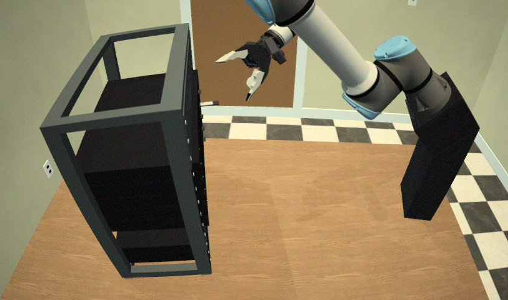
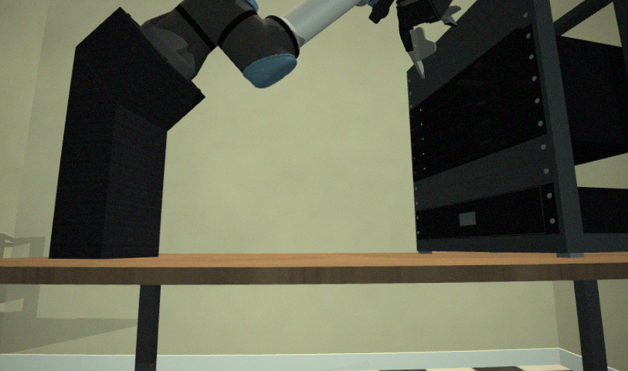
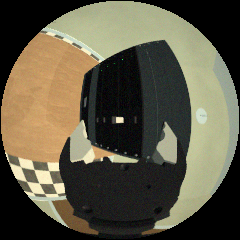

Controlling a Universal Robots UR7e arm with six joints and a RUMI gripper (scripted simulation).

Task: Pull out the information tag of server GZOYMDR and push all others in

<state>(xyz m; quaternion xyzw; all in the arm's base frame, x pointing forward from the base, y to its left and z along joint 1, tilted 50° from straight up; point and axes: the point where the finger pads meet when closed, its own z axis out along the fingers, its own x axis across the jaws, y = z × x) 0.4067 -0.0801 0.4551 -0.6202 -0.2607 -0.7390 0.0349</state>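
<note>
The dark rack (image 1: 185, 193) (image 2: 566, 206) (image 3: 170, 90) stands upright on the table, with black servers (image 1: 126, 148) (image 2: 482, 100) in it. One white information tag (image 1: 208, 103) (image 3: 119, 120) with a dark end sticks out of the front, in the upper part. The dark ends of several other tags, such as one tag end (image 1: 203, 128) (image 3: 135, 120), sit close to the server fronts. No service tag print is legible. My gripper (image 1: 232, 80) (image 2: 439, 51) (image 3: 124, 121) is open and empty, in front of the rack's upper part and clear of the pulled-out tag.
The wooden table (image 1: 286, 222) (image 2: 307, 274) carries the rack and the arm's black pedestal (image 1: 435, 167) (image 2: 110, 183). A separate lower unit (image 2: 500, 216) with a grey label sits at the rack's bottom. The rack's upright posts flank the server fronts.
</note>
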